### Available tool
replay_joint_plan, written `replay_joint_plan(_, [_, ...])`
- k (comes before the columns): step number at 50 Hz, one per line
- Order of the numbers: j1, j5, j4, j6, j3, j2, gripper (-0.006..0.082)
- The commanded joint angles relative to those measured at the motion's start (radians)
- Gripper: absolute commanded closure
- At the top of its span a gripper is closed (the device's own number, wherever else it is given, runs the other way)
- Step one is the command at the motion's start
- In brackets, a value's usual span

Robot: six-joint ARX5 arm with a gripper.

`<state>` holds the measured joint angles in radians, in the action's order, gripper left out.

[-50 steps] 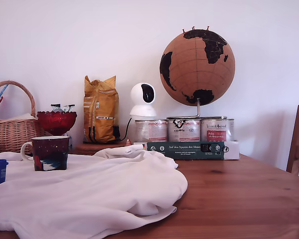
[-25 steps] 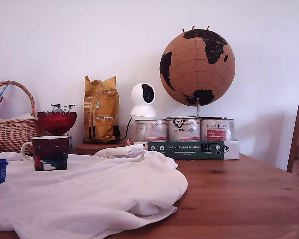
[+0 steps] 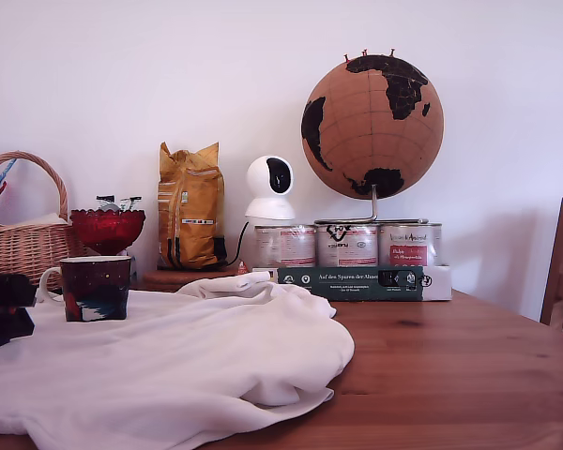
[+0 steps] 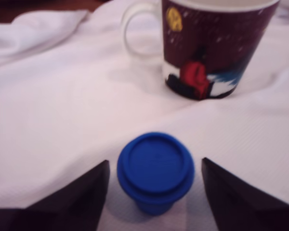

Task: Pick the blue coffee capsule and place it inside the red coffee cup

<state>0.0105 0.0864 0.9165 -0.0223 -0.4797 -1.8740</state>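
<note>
My pincer (image 4: 155, 192) is spread wide, its jaws either side of the blue coffee capsule (image 4: 155, 169), not touching it. The capsule stands upright on the white cloth (image 4: 62, 120), axis vertical, wider rim up. In the exterior view the red coffee cup (image 3: 95, 288) stands at the frame's left, just beside my pincer.

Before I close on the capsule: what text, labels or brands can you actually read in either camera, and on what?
"Auf den Spuren der Ahnen" (last word uncertain): dark green box under the tins.
Tin labels: print too small to read.
Yellow bag: label unreadable.
Red coffee cup: pictures only, no words.
Blue coffee capsule, between the open gripper fingers: faint embossing on top, blurred.
</note>
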Motion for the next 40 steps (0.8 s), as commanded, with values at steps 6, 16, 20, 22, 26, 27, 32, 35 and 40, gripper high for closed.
replay_joint_plan(6, [-0.004, -0.001, 0.016, 0.016, -0.001, -0.004, 0.0733])
replay_joint_plan(16, [-0.004, -0.002, 0.108, 0.015, -0.001, -0.003, 0.0756])
replay_joint_plan(20, [-0.004, -0.002, 0.168, -0.001, -0.002, 0.005, 0.0756])
replay_joint_plan(22, [-0.004, -0.005, 0.193, -0.011, -0.003, 0.011, 0.0756])
replay_joint_plan(26, [-0.004, -0.02, 0.249, -0.044, -0.011, 0.029, 0.0756])
replay_joint_plan(27, [-0.004, -0.021, 0.262, -0.053, -0.015, 0.031, 0.0756])
replay_joint_plan(32, [-0.002, -0.018, 0.288, -0.089, -0.048, 0.045, 0.0756])
replay_joint_plan(35, [0.001, -0.011, 0.283, -0.108, -0.077, 0.046, 0.0756])
replay_joint_plan(40, [0.019, 0.003, 0.256, -0.122, -0.13, 0.046, 0.0756])
